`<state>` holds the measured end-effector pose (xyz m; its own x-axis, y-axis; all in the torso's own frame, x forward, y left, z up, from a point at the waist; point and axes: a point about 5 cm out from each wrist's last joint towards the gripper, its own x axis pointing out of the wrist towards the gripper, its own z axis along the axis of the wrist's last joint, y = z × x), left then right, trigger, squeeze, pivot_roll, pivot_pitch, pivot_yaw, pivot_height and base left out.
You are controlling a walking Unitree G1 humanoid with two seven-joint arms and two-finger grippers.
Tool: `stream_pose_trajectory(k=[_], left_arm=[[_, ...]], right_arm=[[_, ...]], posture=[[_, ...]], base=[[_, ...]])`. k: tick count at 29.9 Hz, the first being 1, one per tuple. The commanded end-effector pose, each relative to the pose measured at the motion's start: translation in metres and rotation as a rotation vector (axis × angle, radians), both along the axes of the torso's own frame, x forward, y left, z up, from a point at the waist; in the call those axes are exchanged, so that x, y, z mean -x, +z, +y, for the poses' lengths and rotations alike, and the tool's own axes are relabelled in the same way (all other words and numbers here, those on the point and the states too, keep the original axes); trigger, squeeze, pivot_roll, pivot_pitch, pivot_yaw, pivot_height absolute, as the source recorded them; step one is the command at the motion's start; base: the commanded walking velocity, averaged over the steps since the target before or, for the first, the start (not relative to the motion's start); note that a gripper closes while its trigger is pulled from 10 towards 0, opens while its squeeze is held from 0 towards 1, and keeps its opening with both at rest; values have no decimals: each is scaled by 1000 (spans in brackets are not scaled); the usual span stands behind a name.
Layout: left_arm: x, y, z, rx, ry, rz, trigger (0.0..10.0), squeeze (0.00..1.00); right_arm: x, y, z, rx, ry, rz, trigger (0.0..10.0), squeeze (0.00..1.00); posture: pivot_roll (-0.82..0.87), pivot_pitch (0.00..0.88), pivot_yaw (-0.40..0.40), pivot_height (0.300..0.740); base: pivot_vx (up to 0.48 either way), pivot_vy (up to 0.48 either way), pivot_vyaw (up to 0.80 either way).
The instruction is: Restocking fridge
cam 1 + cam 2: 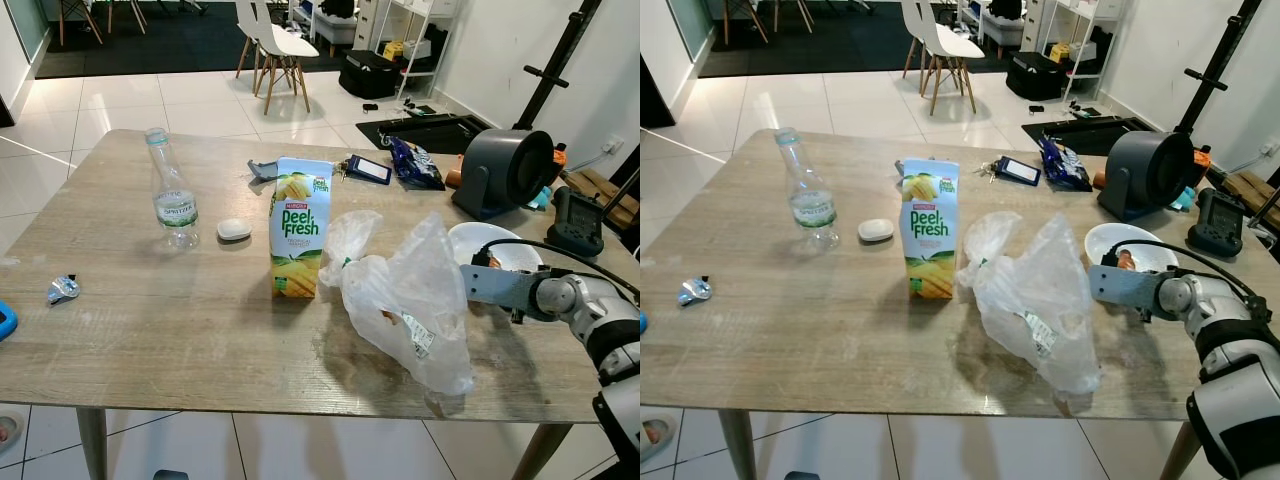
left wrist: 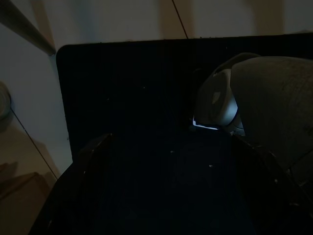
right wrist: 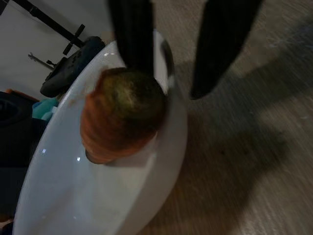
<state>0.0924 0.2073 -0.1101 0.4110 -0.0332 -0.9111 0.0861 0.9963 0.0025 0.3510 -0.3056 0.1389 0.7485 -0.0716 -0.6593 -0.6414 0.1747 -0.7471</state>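
Risk of tipping the bowl while reaching for the carrot

Worktop (image 1: 150, 330) clutter matters here, so I read it from left to right. A water bottle (image 1: 173, 190) stands upright at the far left, then a small white lump (image 1: 234, 229), then the juice carton (image 1: 299, 228) upright near the middle. Just right of the carton lies a crumpled clear plastic bag (image 1: 412, 300), and beyond it the white bowl (image 1: 470, 240).

My worry is the bowl: in the right wrist view one black finger (image 3: 132, 34) sits over the rim, right against the carrot (image 3: 122, 117), while the other hangs outside over the wood. If I close like this, I judge the pincer would clamp rim and carrot together, or lever the bowl up and spill it. The bag could also drag toward the carton.

The right pincer (image 3: 171, 49) is spread wide and grips nothing. The left arm hangs idle in shade; I cannot tell its pincer's state.
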Motion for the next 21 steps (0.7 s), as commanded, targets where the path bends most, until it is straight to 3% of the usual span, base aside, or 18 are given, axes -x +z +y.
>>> stream_pose_trajectory(k=[1,18,21], left_arm=[[18,-7,-17,59,-39,75,10000,0],[4,-4,-18,55,-56,56,10000,0],[0,-4,-20,57,-63,49,10000,0]], right_arm=[[1,6,-8,2,-21,-6,0,0],[6,15,-21,-37,-62,-18,0,0],[12,29,-41,-17,-121,-20,0,0]], posture=[[79,71,-115,740],[65,31,-107,740],[57,22,-106,740]], base=[[0,0,0],[0,0,0],[0,0,0]])
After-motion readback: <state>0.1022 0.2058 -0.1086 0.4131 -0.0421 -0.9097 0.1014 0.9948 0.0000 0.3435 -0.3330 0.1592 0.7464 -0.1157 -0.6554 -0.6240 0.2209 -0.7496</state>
